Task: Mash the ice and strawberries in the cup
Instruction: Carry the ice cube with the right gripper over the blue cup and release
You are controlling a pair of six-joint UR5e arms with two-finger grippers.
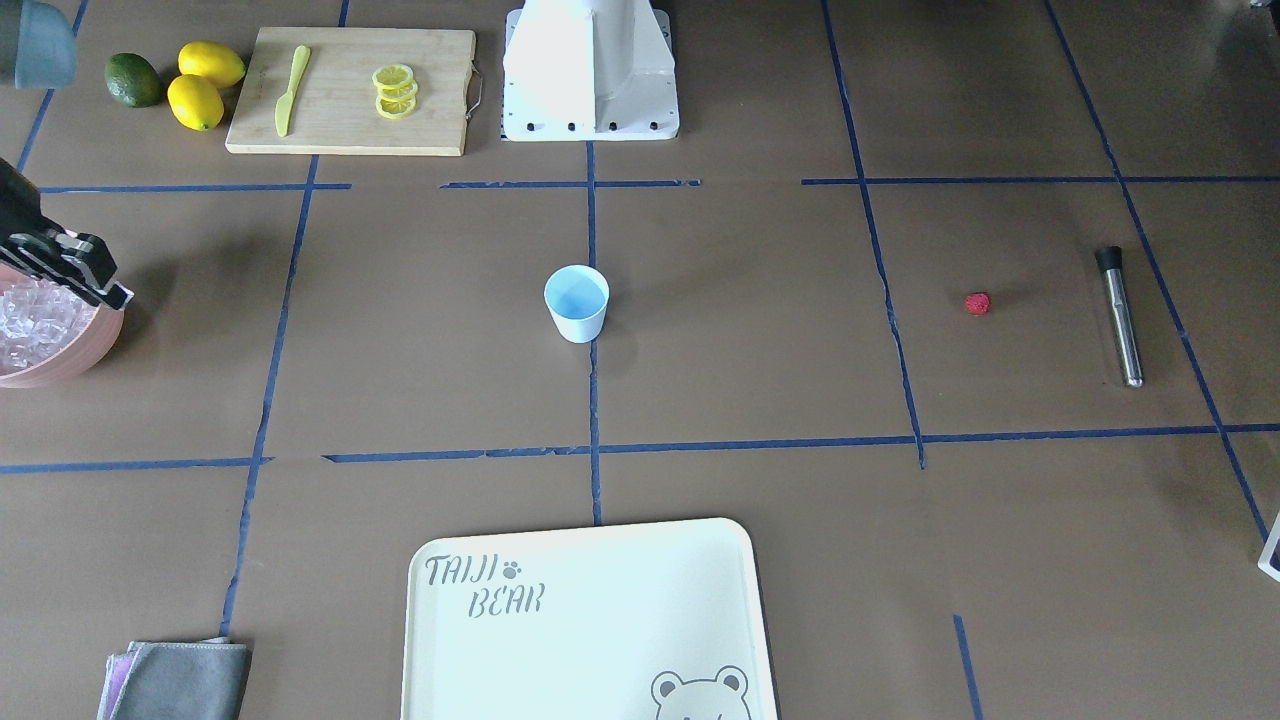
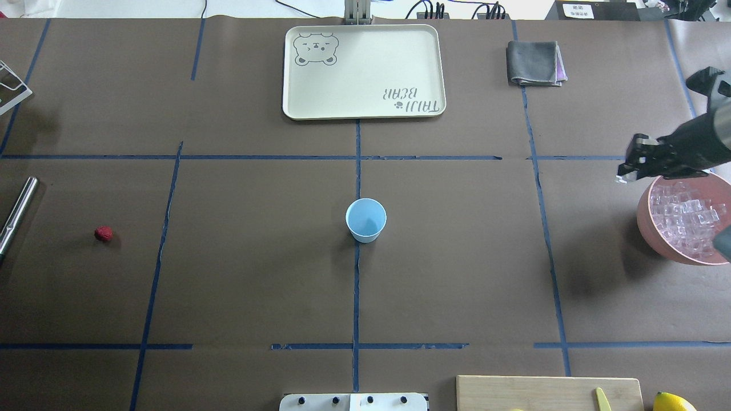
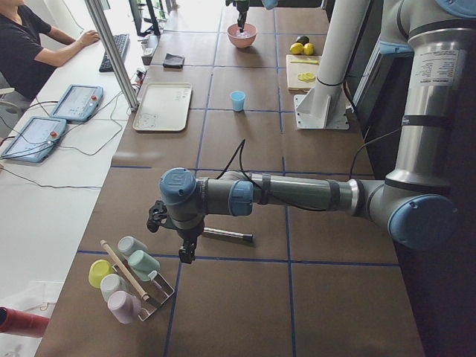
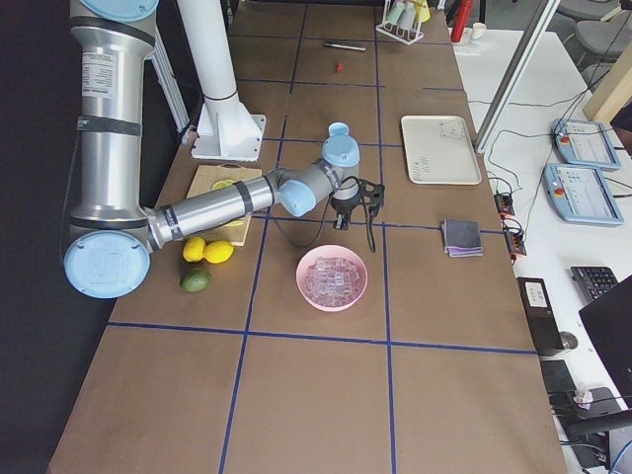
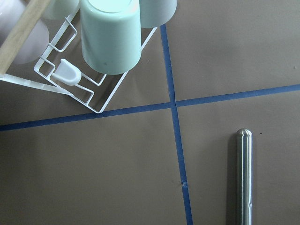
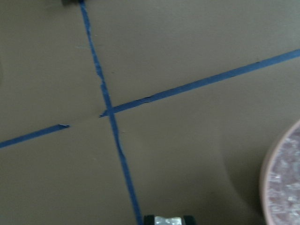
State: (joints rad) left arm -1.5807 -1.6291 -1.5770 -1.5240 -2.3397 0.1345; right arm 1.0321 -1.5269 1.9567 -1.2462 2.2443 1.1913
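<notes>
Small pale-blue tapered cup [image 2: 365, 220] stands upright, mouth up, on blue tape line mid-table over matte brown paper, bumpy red strawberry [image 2: 103, 233] at its 9 o'clock overhead, glassy ice cubes [image 2: 685, 220] in round pink bowl [image 2: 644, 225] at 3 o'clock, right gripper [image 2: 625, 173] above the rim clamped on one ice cube [image 2: 621, 178], left gripper [image 3: 186, 251] open.

The cup [image 2: 365, 220] is small, pale blue, tapered and handleless. It stands upright at the table's middle on a blue tape line, its light blue inside showing. Seen from overhead, the strawberry [image 2: 103, 233], a small red bumpy berry, lies on the table well apart at the cup's 9 o'clock. The ice [image 2: 685, 220], clear glassy cubes, is heaped in a pink bowl [image 2: 648, 237] far off at the cup's 3 o'clock. One cube sits pinched in the right gripper [image 2: 623, 174] above the bowl's 11 o'clock rim.
</notes>
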